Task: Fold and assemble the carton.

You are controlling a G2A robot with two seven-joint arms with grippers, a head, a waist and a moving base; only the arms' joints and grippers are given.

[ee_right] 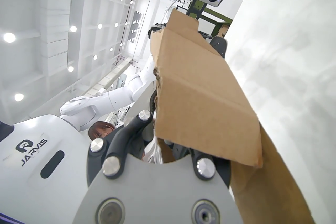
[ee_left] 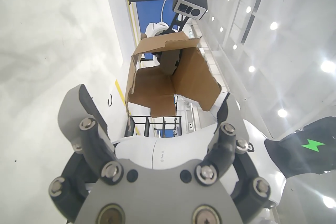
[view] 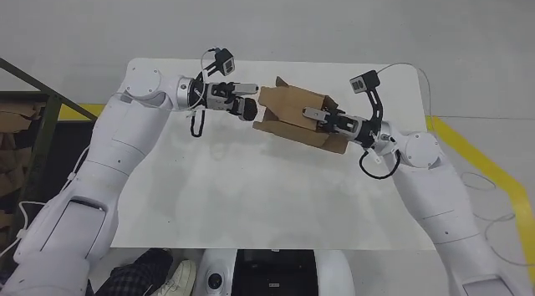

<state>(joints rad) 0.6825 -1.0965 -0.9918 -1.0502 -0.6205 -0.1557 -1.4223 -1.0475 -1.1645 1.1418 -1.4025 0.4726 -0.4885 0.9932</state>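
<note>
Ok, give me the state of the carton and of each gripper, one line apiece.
carton: opened into a tube, end flaps loose and unfolded, not yet assembled.
left gripper: open, facing the carton's open end, holding nothing.
right gripper: shut on a wall of the carton, with one finger inside it.
</note>
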